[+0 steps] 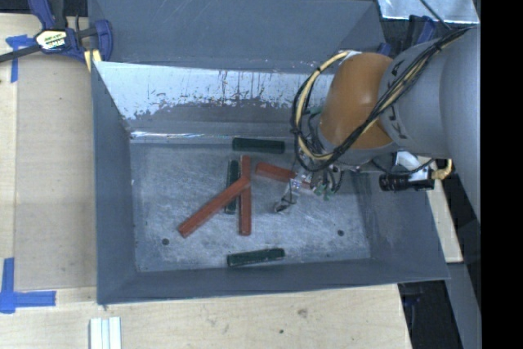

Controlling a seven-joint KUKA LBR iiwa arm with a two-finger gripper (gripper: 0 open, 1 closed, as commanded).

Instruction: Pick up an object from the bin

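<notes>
1. Short red-brown stick: lies flat on the bin floor, right of centre. It slants slightly, and its right end is the part of any stick that comes nearest the gripper.
2. Gripper: hangs low over bare floor, just below the right end of the short red-brown stick and just right of the upright red-brown stick. Nothing is seen pinched in it, and whether it is spread or pressed together cannot be told.
3. Upright red-brown stick: runs up and down in the view. Its upper end meets the left end of the short stick.
4. Long red-brown stick: lies on a diagonal from lower left to upper right, and its upper end crosses the upright stick.
5. Dark green sticks: one lies partly under the crossing red-brown pair, one rests along the foot of the far wall, and one lies near the front wall, well apart from the others.
6. Grey metal bin: has sloping walls and a speckled floor.
7. Arm: enters from the right and carries an orange cover and looped cables above the gripper.
</notes>
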